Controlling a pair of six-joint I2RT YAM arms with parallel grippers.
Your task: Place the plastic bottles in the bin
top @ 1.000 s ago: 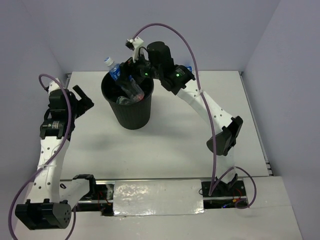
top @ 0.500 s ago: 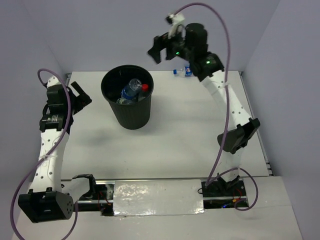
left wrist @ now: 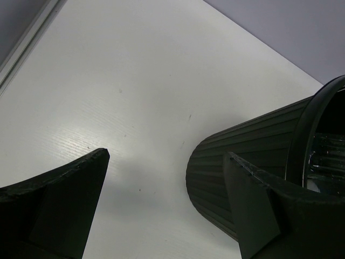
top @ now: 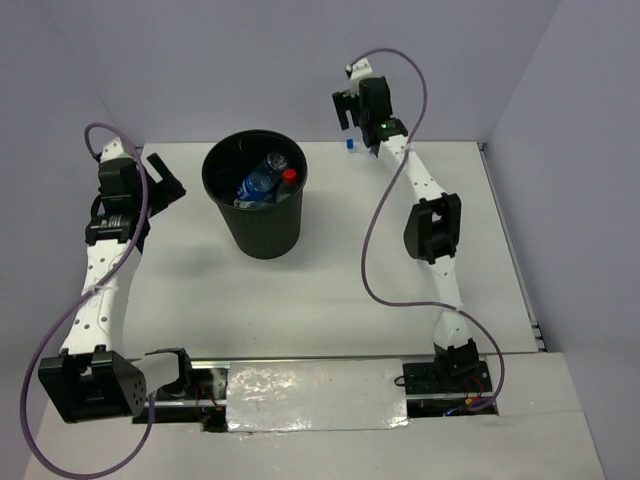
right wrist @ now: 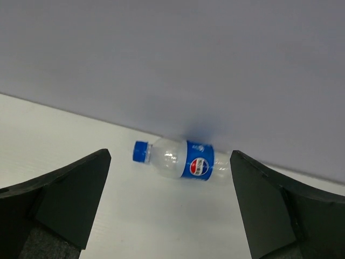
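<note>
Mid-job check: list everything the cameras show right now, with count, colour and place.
bin: one, black, upright on the table, left of centre.
bottles in the bin: at least two, clear, a blue label and a red cap showing; full count hidden.
bottle on the table: one, clear, blue label and blue cap, on its side near the back wall.
table: one, white.
arms: two, white with black joints.
left gripper: black, open, empty, beside the bin.
right gripper: black, open, empty, facing the lying bottle.
</note>
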